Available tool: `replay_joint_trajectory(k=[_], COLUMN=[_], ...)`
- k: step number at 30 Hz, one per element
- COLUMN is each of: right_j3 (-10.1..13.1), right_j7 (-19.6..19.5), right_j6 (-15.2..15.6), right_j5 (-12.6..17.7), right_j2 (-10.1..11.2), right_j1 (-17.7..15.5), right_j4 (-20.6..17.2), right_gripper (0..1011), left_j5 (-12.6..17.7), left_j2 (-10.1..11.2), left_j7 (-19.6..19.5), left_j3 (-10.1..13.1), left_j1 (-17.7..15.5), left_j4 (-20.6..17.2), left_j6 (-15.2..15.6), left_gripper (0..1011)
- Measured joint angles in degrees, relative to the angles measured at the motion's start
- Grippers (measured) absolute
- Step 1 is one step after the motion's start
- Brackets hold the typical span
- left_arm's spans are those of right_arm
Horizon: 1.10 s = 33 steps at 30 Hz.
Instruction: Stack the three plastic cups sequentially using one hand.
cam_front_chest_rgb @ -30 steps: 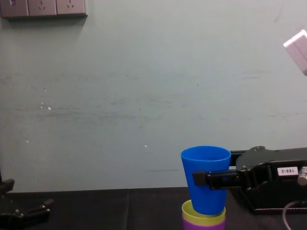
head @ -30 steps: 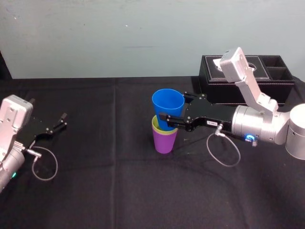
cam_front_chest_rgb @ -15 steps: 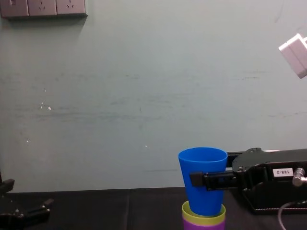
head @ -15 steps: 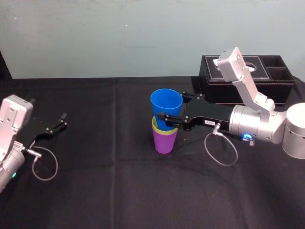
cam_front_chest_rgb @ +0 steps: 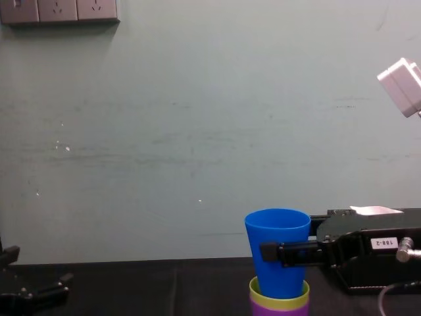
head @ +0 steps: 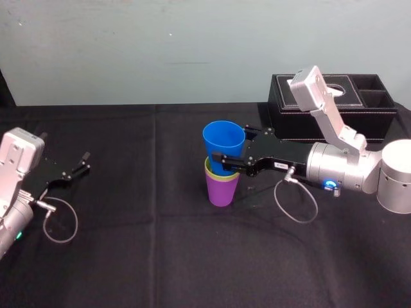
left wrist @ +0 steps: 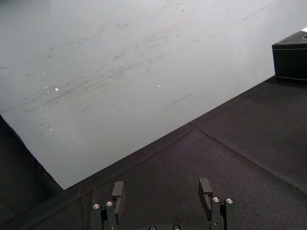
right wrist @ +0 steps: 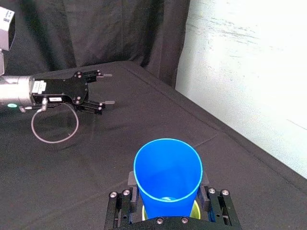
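**Blue cup in the right gripper's grasp, sitting in the top of the stack**

We're looking at a table draped in black cloth, pushed up against a pale blue-green wall that is scuffed in places. High on that wall, in the chest view, is a row of three socket plates.

Count the cups: three, one of each colour, all in a single column near the middle of the table. The purple cup stands upright on the cloth at the bottom. The yellow-green cup is nested in it, with just its rim showing. The blue cup has its base down inside the yellow-green one, and most of its body rises above.

Two grippers. The right gripper reaches in from the right with its arm level, its jaws clamped on the blue cup's sides about halfway up its wall. The left gripper sits low over the cloth at the far left, well apart from the stack, with its jaws spread and nothing between them.

One black tissue box rests at the back right, against the wall, behind the right arm.
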Motion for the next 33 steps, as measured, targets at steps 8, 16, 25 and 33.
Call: replay_joint_trajectory(k=[8,16,25,33], right_j3=[-0.05,0.01,0.06,0.06], right_j7=[0.53,0.76,0.73,0.72], right_j6=[-1.03,-1.88,-1.69,-1.58], right_j5=[0.1,0.2,0.25,0.27], right_j2=[-0.76,-1.15,-1.04,-1.0], right_j1=[0.21,0.21,0.2,0.16], right_j4=[1.93,2.93,2.66,2.54], right_gripper=[723,724,784,976], left_j5=[0.0,0.0,0.0,0.0], left_j2=[0.0,0.0,0.0,0.0], left_j7=[0.0,0.0,0.0,0.0], left_j3=[0.0,0.0,0.0,0.0], left_j1=[0.0,0.0,0.0,0.0], left_j4=[0.0,0.0,0.0,0.0], left_j6=[0.0,0.0,0.0,0.0], left_gripper=[1010,1010,1010,1010])
